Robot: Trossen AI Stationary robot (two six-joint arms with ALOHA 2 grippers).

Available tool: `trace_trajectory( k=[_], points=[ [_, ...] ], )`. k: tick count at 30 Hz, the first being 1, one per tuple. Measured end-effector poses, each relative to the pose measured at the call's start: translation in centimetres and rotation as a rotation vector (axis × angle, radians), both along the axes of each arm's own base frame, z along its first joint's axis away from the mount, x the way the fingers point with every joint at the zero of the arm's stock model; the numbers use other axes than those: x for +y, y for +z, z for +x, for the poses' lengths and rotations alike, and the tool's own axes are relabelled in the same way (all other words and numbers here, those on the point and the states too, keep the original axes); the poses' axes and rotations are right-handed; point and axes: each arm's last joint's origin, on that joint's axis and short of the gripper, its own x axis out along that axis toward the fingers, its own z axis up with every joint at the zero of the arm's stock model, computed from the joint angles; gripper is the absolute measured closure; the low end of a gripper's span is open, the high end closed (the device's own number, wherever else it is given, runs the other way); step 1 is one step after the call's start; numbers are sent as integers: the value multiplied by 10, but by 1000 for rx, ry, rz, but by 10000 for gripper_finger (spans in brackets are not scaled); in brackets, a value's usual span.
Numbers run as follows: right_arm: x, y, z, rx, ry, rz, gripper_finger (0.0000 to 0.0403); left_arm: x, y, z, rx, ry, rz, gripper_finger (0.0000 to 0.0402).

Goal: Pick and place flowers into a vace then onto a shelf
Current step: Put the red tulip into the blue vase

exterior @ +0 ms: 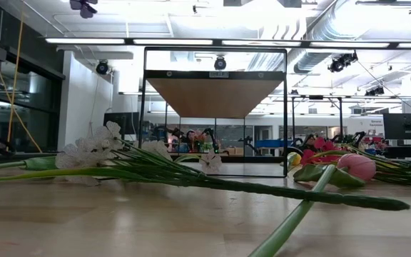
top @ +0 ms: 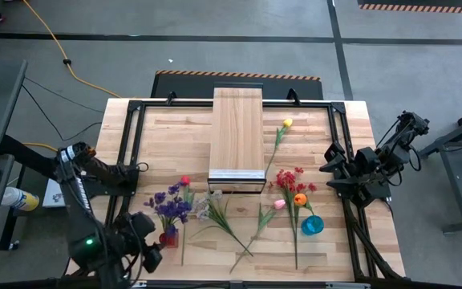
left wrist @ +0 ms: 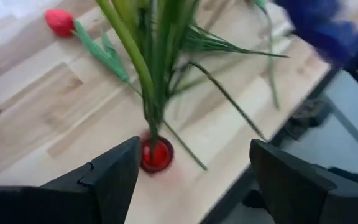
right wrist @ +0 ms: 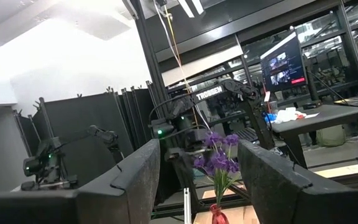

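Observation:
A small red vase stands upright near the table's front left with a purple spray in it. In the left wrist view its green stems rise from the vase. My left gripper hovers open just above and to the left of the vase, one finger on each side, touching nothing. A red tulip, a white spray, a pink tulip, an orange tulip, a red spray and a yellow tulip lie flat on the table. My right gripper waits open at the right edge.
The pale wooden shelf stands raised at the table's middle back, its metallic strip toward the flowers. A blue vase sits at the front right. In the low view, the white spray and the pink tulip lie across the foreground.

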Motion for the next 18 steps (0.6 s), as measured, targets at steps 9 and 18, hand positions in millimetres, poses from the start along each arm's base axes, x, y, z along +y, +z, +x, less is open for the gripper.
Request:
trace_trajectory(
  k=[9,18],
  points=[
    [0,0,0,0,0,0,189,-11,23,-12,-183,-34,-40,71],
    [0,0,0,-2,-3,-11,198,-19,24,-9,-195,-37,-130,71]
  ],
)
